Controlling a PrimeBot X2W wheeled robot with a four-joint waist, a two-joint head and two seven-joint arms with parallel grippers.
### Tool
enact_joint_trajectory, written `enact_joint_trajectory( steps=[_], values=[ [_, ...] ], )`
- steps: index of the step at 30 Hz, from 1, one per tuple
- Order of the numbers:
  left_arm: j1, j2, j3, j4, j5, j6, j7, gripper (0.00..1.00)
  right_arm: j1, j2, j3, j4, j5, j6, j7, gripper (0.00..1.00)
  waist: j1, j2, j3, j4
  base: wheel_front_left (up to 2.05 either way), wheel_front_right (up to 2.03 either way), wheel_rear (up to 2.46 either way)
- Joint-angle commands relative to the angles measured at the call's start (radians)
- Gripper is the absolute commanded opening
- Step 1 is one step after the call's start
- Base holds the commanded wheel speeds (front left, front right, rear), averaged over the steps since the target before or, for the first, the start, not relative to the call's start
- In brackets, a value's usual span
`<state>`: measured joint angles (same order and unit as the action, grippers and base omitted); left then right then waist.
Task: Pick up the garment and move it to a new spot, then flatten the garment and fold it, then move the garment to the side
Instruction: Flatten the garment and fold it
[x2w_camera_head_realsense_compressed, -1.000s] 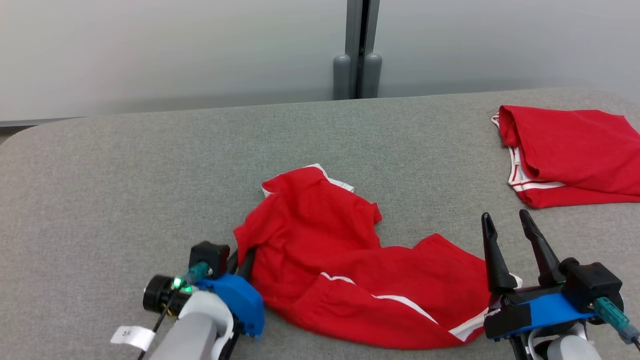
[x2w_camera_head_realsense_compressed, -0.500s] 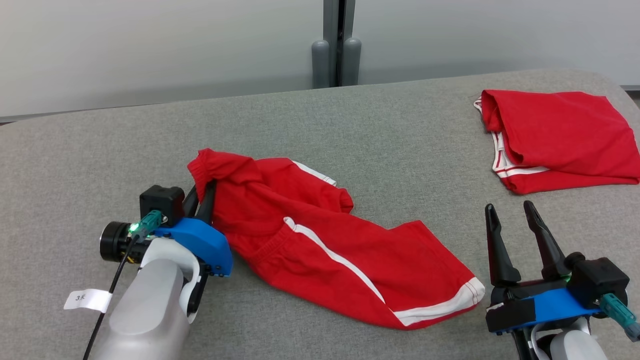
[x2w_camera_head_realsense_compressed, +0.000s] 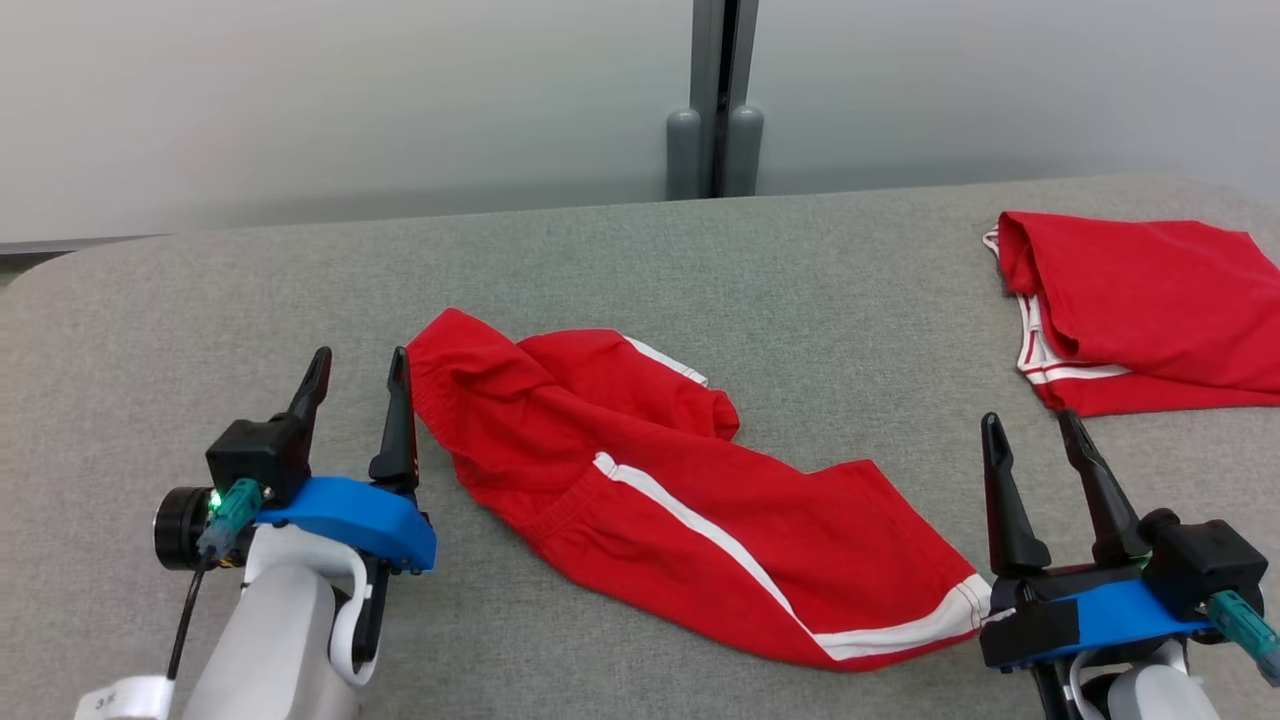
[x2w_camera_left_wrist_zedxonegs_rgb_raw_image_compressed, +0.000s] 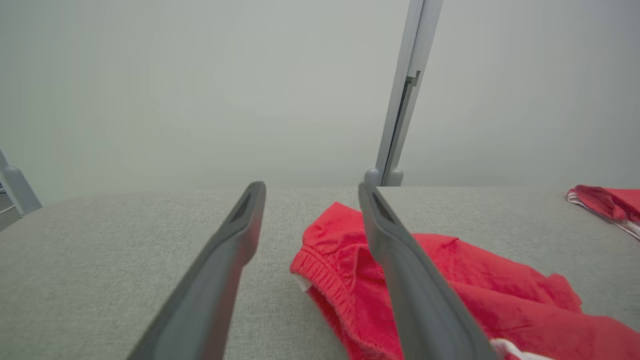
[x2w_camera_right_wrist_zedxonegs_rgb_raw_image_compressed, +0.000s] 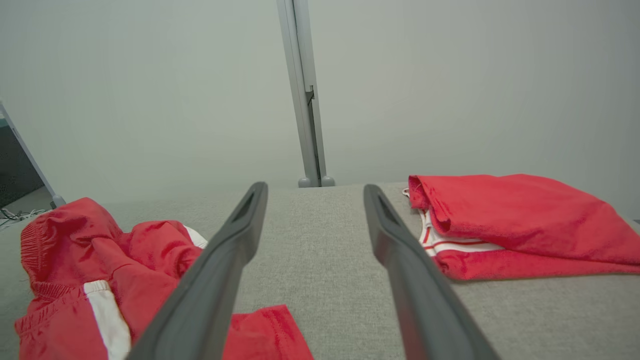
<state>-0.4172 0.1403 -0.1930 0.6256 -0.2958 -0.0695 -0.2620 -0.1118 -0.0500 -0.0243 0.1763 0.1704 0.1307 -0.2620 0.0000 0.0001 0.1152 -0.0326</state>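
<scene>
table (x2w_camera_head_realsense_compressed: 200, 320): grey cloth top, carried everything
shorts (x2w_camera_head_realsense_compressed: 700, 500): red with a white stripe, lay crumpled mid-table between the two grippers, not yet flat
folded pile (x2w_camera_head_realsense_compressed: 1150, 300): red, far right corner, well apart from the shorts
left gripper (x2w_camera_head_realsense_compressed: 360, 352): fingers wide, empty, just beside the waistband (x2w_camera_head_realsense_compressed: 435, 390)
right gripper (x2w_camera_head_realsense_compressed: 1030, 418): fingers wide, empty, near the hem (x2w_camera_head_realsense_compressed: 965, 600)
risk: pinching only one bunched layer would likely drag wrinkles along; a grab on the twisted middle could fold it crooked
views: left wrist view showed the waistband's elastic gathers up close, head view barely did; head view showed the full length and hem, cut off in the left wrist view
</scene>
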Motion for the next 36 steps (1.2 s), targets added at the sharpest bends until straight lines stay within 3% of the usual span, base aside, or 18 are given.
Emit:
enact_joint_trajectory(
  steps=[1, 7, 12, 21, 25, 36],
  values=[
    [0.018, -0.004, 0.010, -0.024, 0.008, 0.004, -0.003, 1.00, 0.013, -0.001, 0.000, 0.002, 0.008, 0.000, -0.004, 1.00, 0.0000, -0.0001, -0.004, 0.004, 0.00, 0.00, 0.00],
    [0.107, -0.016, 0.032, -0.169, 0.056, -0.005, -0.003, 1.00, 0.020, -0.001, 0.005, 0.005, 0.010, 0.000, -0.004, 1.00, 0.0000, -0.0001, -0.019, 0.016, 0.00, 0.00, 0.00],
    [0.119, -0.038, -0.018, -0.187, 0.046, -0.040, -0.003, 1.00, 0.019, -0.001, 0.014, 0.012, 0.008, 0.000, -0.004, 1.00, 0.0000, -0.0001, -0.024, 0.010, 0.00, 0.00, 0.00],
    [0.035, -0.048, -0.217, -0.094, -0.003, -0.061, 0.049, 1.00, 0.009, -0.001, 0.030, 0.019, 0.011, 0.000, -0.004, 1.00, 0.0000, -0.0001, -0.006, -0.039, 0.00, 0.00, 0.00],
    [0.008, -0.027, -0.311, -0.038, -0.056, -0.061, 0.095, 1.00, 0.002, -0.001, 0.032, 0.015, 0.015, 0.000, -0.004, 1.00, 0.0000, -0.0001, 0.012, -0.061, 0.00, 0.00, 0.00],
    [-0.039, 0.024, -0.411, 0.140, -0.167, -0.061, 0.160, 1.00, -0.009, -0.001, 0.023, 0.007, 0.019, 0.000, -0.004, 1.00, 0.0000, -0.0001, 0.045, -0.096, 0.00, 0.00, 0.00]
  ],
)
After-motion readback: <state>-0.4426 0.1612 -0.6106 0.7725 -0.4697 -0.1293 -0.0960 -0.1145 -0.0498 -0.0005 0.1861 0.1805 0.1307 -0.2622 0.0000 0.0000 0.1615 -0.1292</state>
